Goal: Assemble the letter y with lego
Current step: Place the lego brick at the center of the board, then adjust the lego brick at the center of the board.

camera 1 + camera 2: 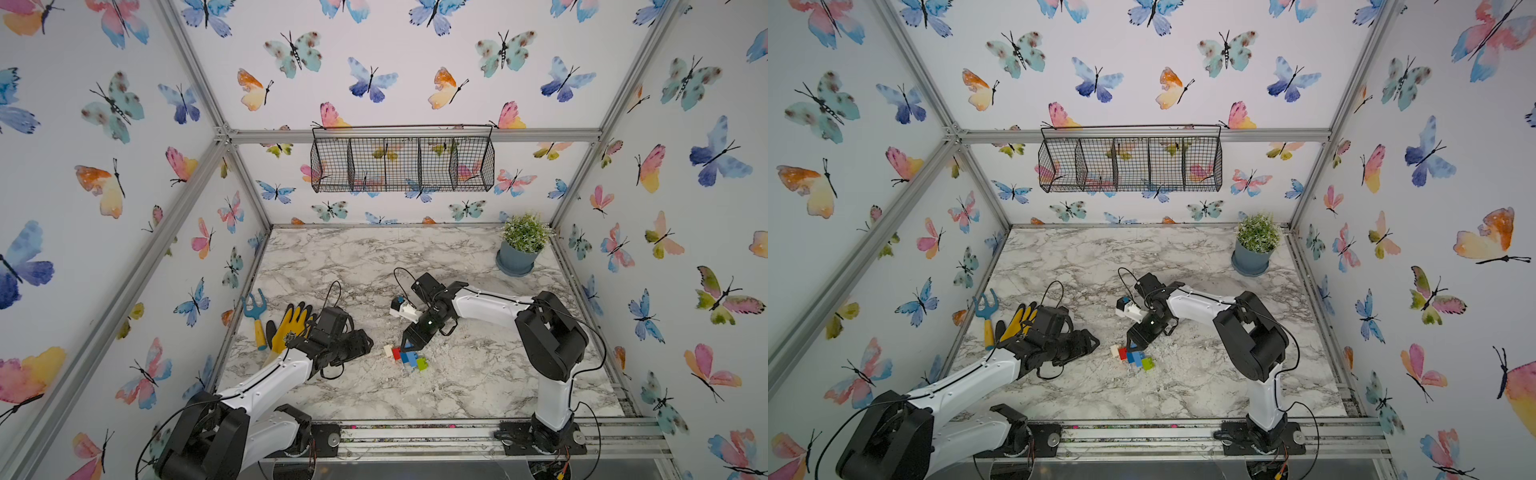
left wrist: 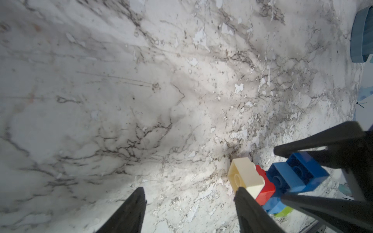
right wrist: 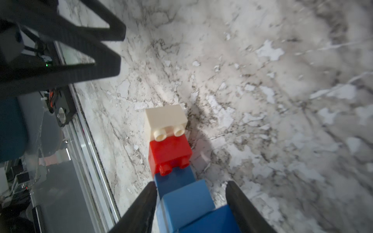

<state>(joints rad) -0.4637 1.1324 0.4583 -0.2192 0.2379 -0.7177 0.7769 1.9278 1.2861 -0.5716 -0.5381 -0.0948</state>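
Assembly near complete: small studded plastic lego bricks [image 1: 406, 358] joined as a flat Y on the marble-patterned tabletop [image 1: 457, 386], cream and red stem at 9 o'clock, lime green arm at 4 o'clock. Right gripper [image 3: 191, 203] part open astride the blue arm, one finger seemingly touching. Left gripper [image 2: 189, 203] open, empty, beside the stem. Remaining: withdrawal.

No readable text, labels, brand marks or numbers on anything in any view; all too blurred or plain.
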